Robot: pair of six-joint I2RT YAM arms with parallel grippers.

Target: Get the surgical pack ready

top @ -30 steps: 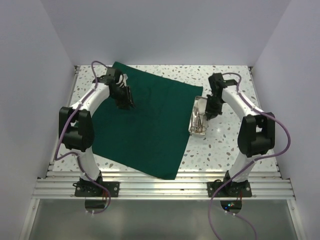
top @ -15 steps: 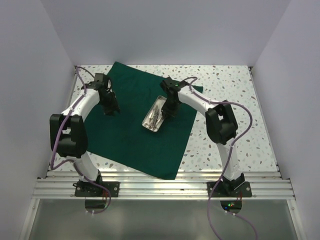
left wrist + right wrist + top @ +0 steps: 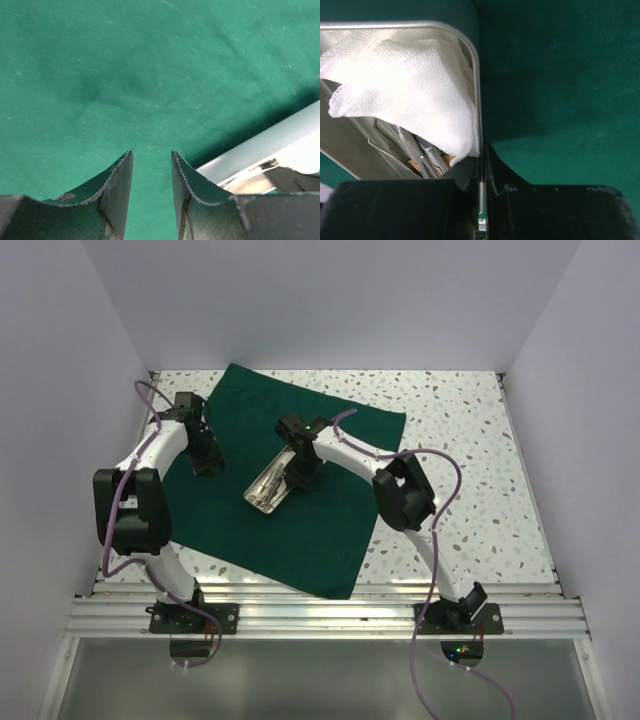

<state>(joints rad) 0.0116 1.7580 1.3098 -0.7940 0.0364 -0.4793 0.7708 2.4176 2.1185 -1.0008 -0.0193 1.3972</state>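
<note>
The dark green drape (image 3: 300, 530) lies flat on the table. My right gripper (image 3: 300, 472) is shut on the side wall of the steel tray (image 3: 265, 488), which is over the drape's middle. In the right wrist view my right gripper (image 3: 483, 150) pinches the tray's rim (image 3: 395, 25). White gauze (image 3: 405, 85) lies inside over steel instruments (image 3: 420, 150). My left gripper (image 3: 207, 462) hovers over the drape's left part. It is open with only the green drape (image 3: 125, 65) between its fingers (image 3: 120, 180), and the tray (image 3: 270, 145) is off to its right.
Speckled white tabletop (image 3: 470, 460) shows to the right of and behind the drape. White walls close in the left, back and right sides. A metal rail (image 3: 330, 615) runs along the near edge by the arm bases.
My right arm has carried the tray leftward from the bare table beside the drape to over the drape's middle. My left gripper has drifted left toward the drape's edge.
</note>
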